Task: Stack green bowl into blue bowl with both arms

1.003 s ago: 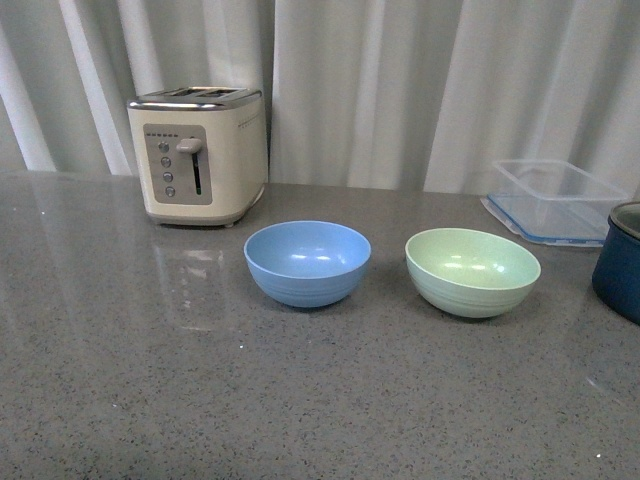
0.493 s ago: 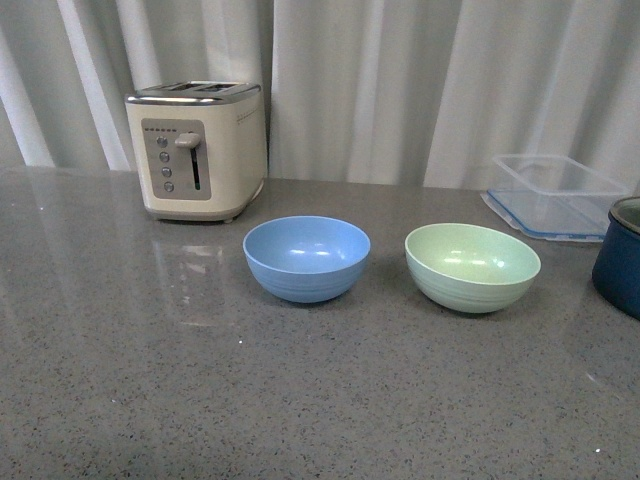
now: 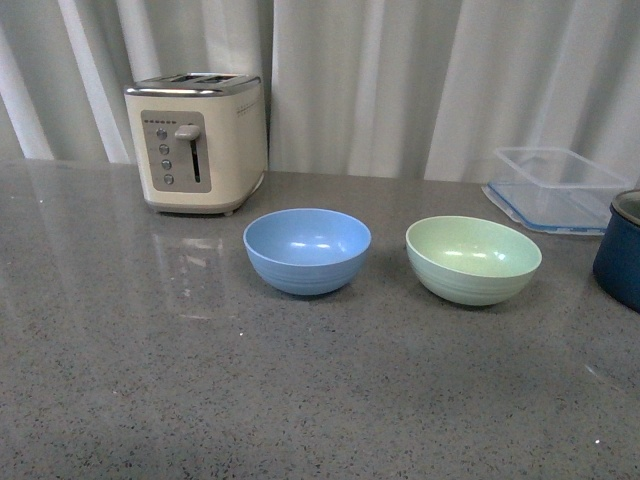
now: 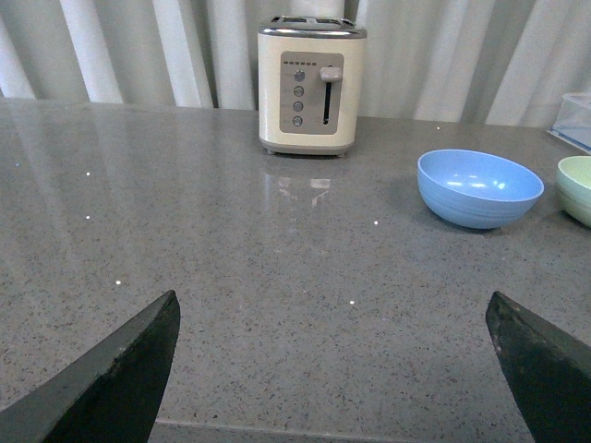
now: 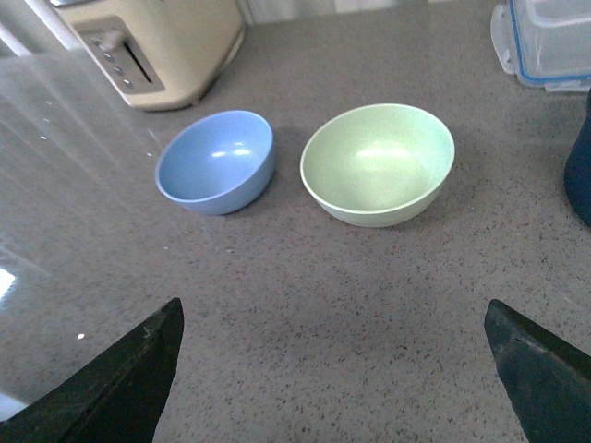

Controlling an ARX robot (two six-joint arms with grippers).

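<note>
The green bowl (image 3: 473, 258) stands upright and empty on the grey counter, right of the blue bowl (image 3: 307, 250), with a gap between them. Neither arm shows in the front view. My left gripper (image 4: 332, 318) is open and empty above bare counter; the blue bowl (image 4: 479, 187) lies well ahead of it, and the green bowl (image 4: 578, 187) shows at the picture's edge. My right gripper (image 5: 332, 318) is open and empty, raised over the counter short of the green bowl (image 5: 379, 163) and the blue bowl (image 5: 217, 162).
A cream toaster (image 3: 197, 142) stands behind the blue bowl. A clear plastic container (image 3: 558, 188) sits at the back right. A dark navy pot (image 3: 621, 248) stands at the right edge, close to the green bowl. White curtains hang behind the counter (image 3: 200, 380).
The front view has shifted a little: the toaster and bowls sit slightly higher in the picture. The bowls have not moved on the counter.
</note>
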